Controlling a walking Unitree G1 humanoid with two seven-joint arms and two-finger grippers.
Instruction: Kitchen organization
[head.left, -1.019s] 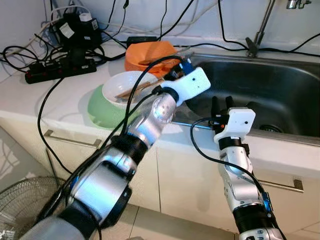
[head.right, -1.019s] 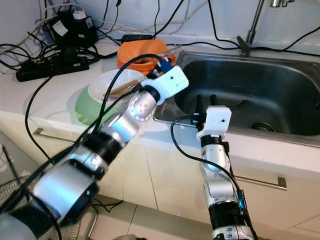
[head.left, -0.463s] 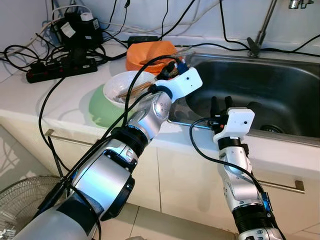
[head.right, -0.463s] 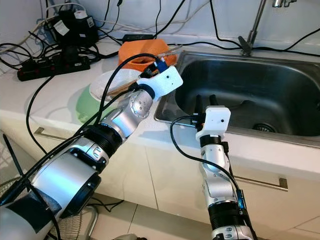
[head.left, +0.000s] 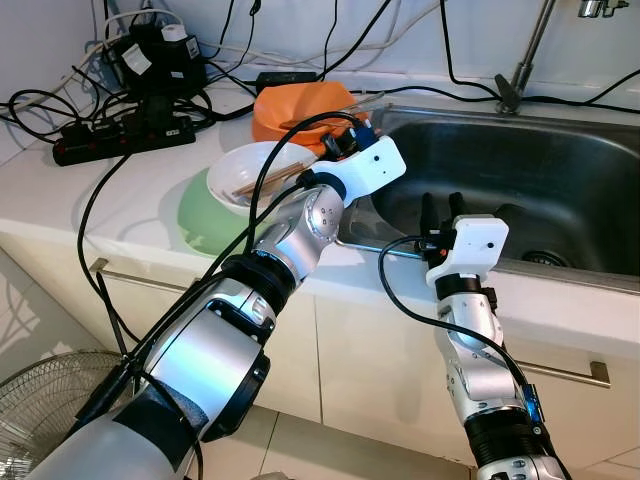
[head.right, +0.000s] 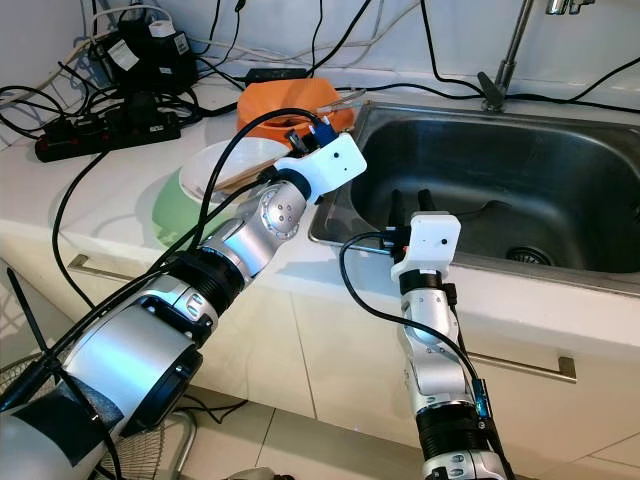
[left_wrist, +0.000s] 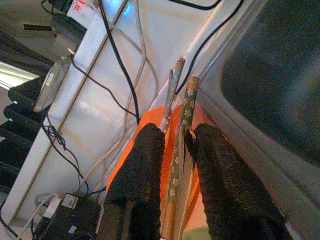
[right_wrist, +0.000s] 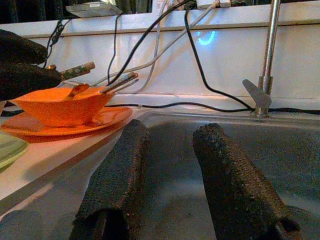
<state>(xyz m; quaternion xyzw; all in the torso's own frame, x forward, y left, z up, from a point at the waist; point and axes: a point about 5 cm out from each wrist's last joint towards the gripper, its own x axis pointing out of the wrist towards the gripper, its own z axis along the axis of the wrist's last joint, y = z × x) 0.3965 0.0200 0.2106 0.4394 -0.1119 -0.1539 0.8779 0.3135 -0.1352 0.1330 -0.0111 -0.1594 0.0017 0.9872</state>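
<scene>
Jaws of the left gripper (left_wrist: 175, 150) pinch the chopsticks (left_wrist: 180, 150) over the orange bowl (head.left: 297, 105) beside the sink (head.left: 520, 180) edge of the tabletop (head.left: 60, 195), while the right gripper (right_wrist: 170, 175), jaws spread, waits at the sink's front edge; the collecting step appears under way, and the next move calls for a steady lift.

The sink (head.left: 560, 180) is brushed stainless steel with a dull sheen, set in a smooth white countertop (head.left: 60, 190). The orange bowl (right_wrist: 62, 107) looks like glossy plastic, and the chopsticks (left_wrist: 181, 150) look like wood with a matt flower-printed finish. Both grippers' fingers (right_wrist: 227, 180) are black with a rough, grainy surface, on arms of polished silver metal.
</scene>
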